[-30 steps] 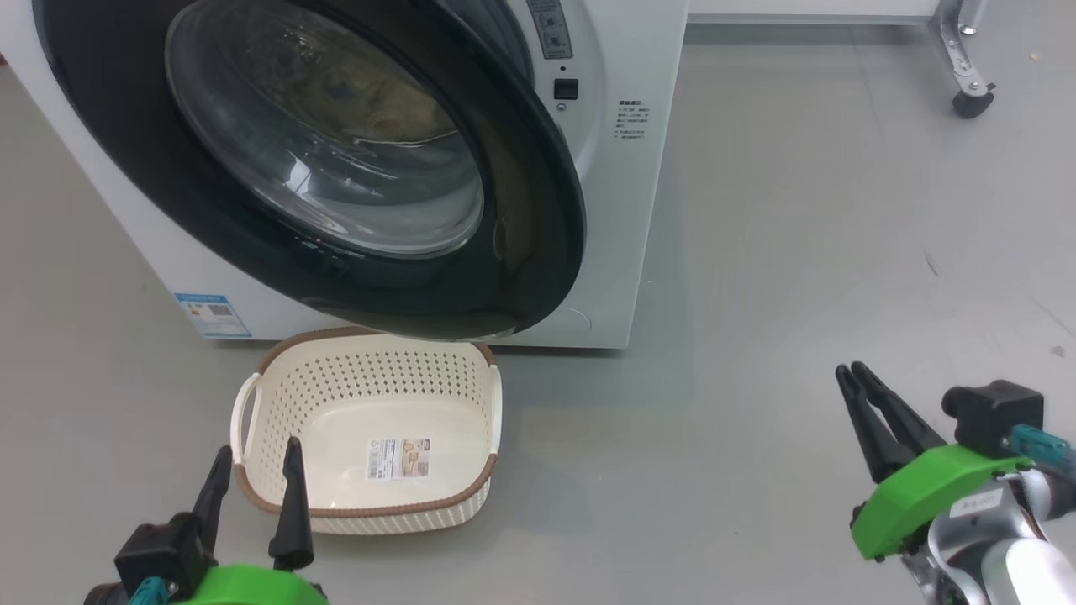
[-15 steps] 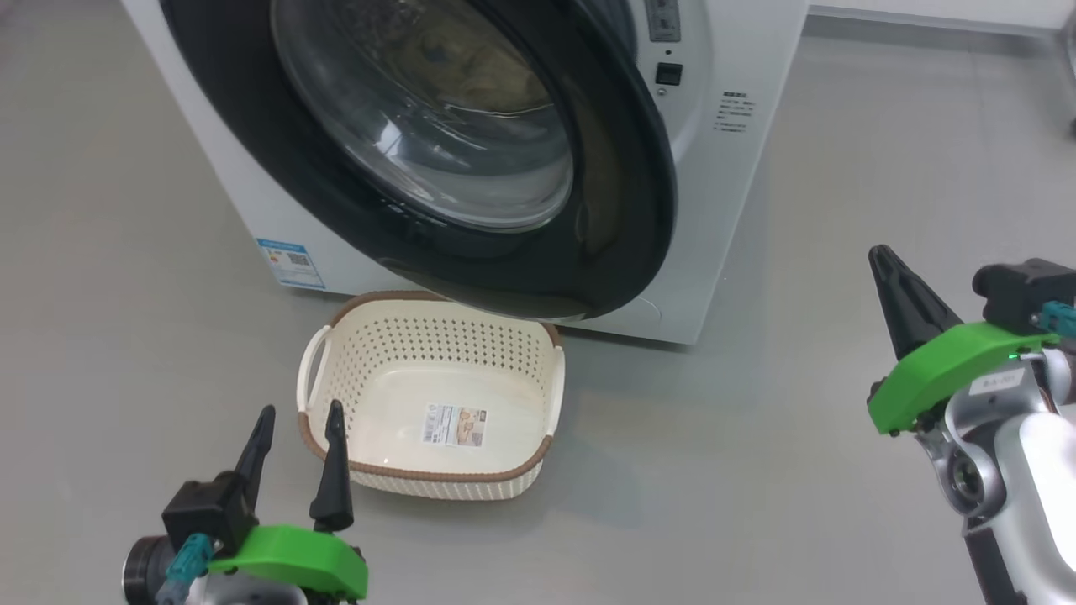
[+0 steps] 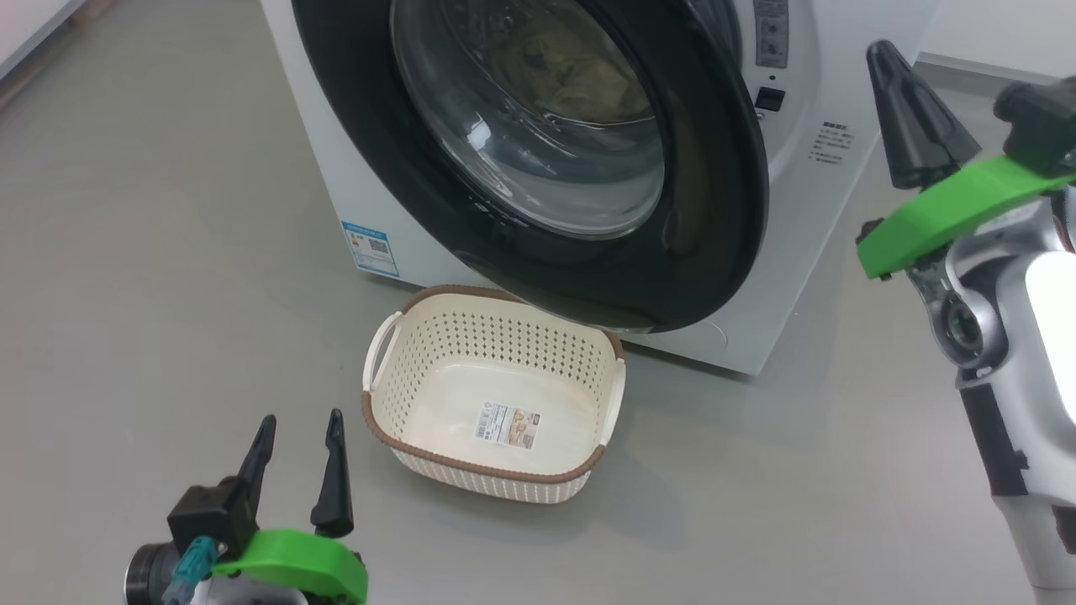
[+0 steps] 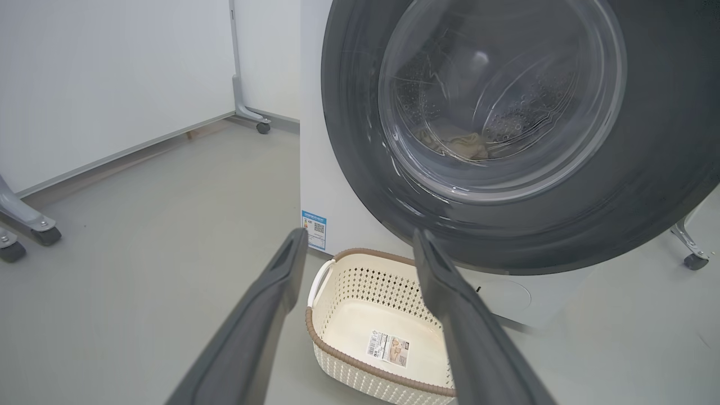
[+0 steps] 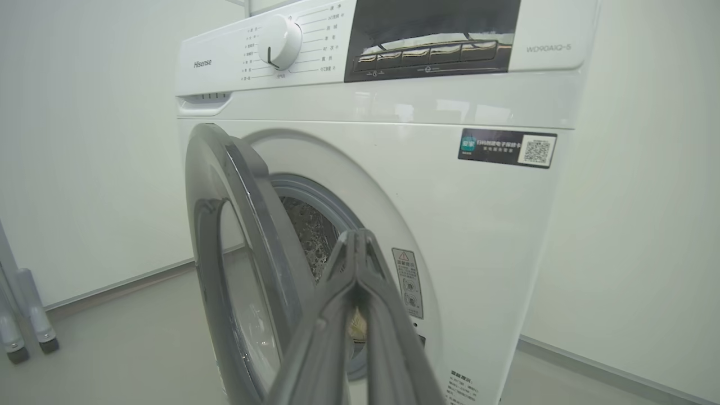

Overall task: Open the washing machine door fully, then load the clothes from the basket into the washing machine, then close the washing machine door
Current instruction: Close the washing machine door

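Observation:
The washing machine stands at the top of the head view. Its door hangs ajar, swung partway out over the basket. The cream basket sits on the floor with nothing in it but a sticker. Pale yellow clothes show through the door glass, lying in the drum. My left gripper is open and low, left of the basket. My right gripper is shut on nothing, raised to the right of the door's free edge. In the right wrist view its fingertips point at the gap beside the door.
A white panel on castors stands left of the machine, with more castor legs nearer. Another castor sits to the machine's right. A white panel stands behind the machine, reaching out to its right. Grey floor surrounds the basket.
My right gripper has shut and risen to beside the door's free edge. The head camera has shifted, sliding the whole scene rightward. The left gripper stays open.

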Available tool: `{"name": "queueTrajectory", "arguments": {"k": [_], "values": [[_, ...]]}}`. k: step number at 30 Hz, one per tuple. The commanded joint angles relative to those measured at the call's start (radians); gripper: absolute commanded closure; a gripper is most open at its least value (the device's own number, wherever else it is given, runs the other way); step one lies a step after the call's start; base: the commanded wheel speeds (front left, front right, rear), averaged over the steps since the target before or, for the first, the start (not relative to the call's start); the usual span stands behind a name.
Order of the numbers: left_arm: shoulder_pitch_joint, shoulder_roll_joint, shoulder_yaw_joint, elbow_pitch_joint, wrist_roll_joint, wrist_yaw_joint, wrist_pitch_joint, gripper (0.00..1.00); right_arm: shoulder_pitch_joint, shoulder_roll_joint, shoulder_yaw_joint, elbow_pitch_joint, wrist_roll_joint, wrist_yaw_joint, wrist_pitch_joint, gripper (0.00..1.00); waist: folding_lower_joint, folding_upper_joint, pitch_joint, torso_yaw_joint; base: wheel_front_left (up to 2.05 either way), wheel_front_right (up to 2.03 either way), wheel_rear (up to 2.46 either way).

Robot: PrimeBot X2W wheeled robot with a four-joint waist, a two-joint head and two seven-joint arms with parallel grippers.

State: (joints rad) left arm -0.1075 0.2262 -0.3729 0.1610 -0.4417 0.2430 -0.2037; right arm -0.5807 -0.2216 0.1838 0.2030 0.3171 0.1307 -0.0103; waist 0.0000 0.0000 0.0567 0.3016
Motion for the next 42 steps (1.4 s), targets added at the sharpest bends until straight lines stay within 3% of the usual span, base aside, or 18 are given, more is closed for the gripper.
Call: {"name": "queueTrajectory", "arguments": {"k": [1,10,31,42], "values": [[-0.042,0.017,0.035,-0.025,-0.003,0.018,-0.012,0.00,-0.050,-0.005,0.034,-0.050,0.003,0.000,0.000,1.00,0.0000,0.0000,-0.002,0.015,0.00,0.00,0.00],[-0.043,-0.001,0.032,-0.019,-0.017,0.018,-0.021,0.00,-0.138,0.007,0.156,-0.048,0.034,0.000,0.052,1.00,0.0000,0.0000,0.007,0.071,0.00,0.00,0.00],[-0.071,-0.039,0.008,0.004,-0.022,0.000,-0.043,0.00,-0.335,-0.069,0.286,0.272,0.143,0.000,0.072,1.00,0.0000,0.0000,0.057,0.186,0.00,0.00,0.00],[-0.076,-0.060,0.012,0.020,-0.016,-0.005,-0.053,0.00,-0.402,-0.095,0.330,0.398,0.191,0.000,0.078,1.00,0.0000,0.0000,0.078,0.199,0.00,0.00,0.00]]}}
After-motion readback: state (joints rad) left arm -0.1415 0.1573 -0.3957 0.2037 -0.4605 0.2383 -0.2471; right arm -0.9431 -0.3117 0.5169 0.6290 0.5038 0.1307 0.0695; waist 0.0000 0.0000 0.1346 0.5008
